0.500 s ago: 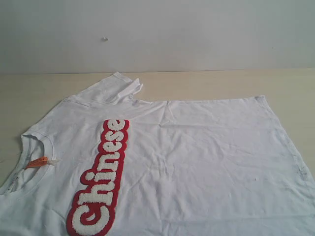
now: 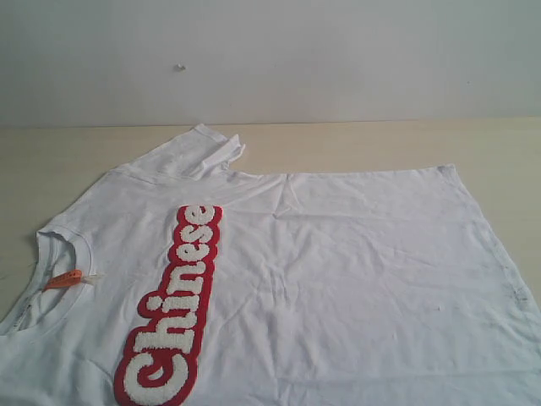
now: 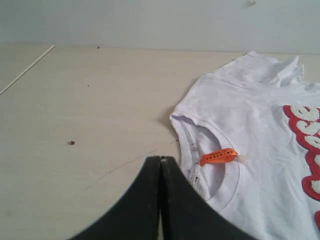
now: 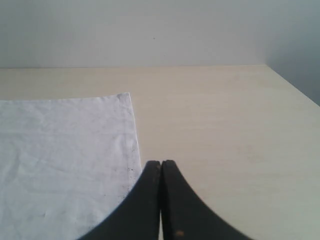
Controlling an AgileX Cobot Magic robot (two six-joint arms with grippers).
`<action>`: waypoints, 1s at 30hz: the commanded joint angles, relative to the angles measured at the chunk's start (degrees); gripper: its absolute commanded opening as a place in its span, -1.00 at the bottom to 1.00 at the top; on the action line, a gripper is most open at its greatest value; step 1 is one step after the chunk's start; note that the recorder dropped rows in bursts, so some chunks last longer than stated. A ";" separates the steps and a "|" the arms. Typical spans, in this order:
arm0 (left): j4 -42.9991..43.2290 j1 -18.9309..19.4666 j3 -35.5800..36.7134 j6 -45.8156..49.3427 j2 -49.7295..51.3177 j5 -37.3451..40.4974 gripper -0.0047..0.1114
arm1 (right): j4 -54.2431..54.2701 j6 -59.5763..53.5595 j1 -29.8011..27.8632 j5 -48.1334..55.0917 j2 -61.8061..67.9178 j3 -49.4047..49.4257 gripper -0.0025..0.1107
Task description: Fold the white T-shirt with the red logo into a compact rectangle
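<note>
The white T-shirt (image 2: 338,262) lies spread flat on the table, collar at the left, hem at the right. Its red logo (image 2: 175,304) reading "Chinese" runs along the chest. An orange neck tag (image 2: 64,278) sits inside the collar. The far sleeve (image 2: 196,152) is bunched up. In the left wrist view my left gripper (image 3: 160,159) is shut and empty, just beside the collar (image 3: 190,150) and the orange neck tag (image 3: 218,156). My right gripper (image 4: 161,162) is shut and empty, over bare table next to the shirt's hem edge (image 4: 134,145). Neither gripper shows in the exterior view.
The light wooden table (image 2: 380,144) runs back to a pale wall (image 2: 270,59). A thin white stick (image 3: 25,70) and a small dark speck (image 3: 72,142) lie on the table left of the collar. The table's right edge (image 4: 295,87) shows in the right wrist view.
</note>
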 commanded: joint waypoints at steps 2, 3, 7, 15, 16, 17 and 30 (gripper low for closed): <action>0.00 0.14 0.03 0.00 -0.34 -0.63 -0.92 | -0.16 -0.19 -0.40 -0.22 -0.37 0.25 -0.96; 0.00 0.14 0.03 0.00 -0.34 -0.63 -0.92 | -0.16 -0.19 -0.40 -0.22 -0.37 0.25 -0.96; 0.00 0.14 0.03 0.00 -0.34 -0.63 -0.92 | -0.16 -0.19 -0.40 -0.22 -0.37 0.25 -0.96; 0.00 0.14 0.03 0.00 -0.34 -7.36 -0.92 | -0.16 -0.19 -0.40 -0.22 -0.37 0.25 -0.96; 0.00 0.14 0.03 0.00 -0.34 -8.75 -0.92 | -0.16 -0.19 -0.40 -0.22 -0.37 0.25 -0.96; 0.00 0.14 0.03 0.00 -0.34 -10.27 -0.92 | -0.16 -0.19 -0.40 -0.22 -0.37 0.25 -0.96; 0.00 0.14 0.03 10.07 -0.34 -22.24 -0.92 | -5.47 -0.45 -0.40 -12.98 -0.37 0.25 -0.96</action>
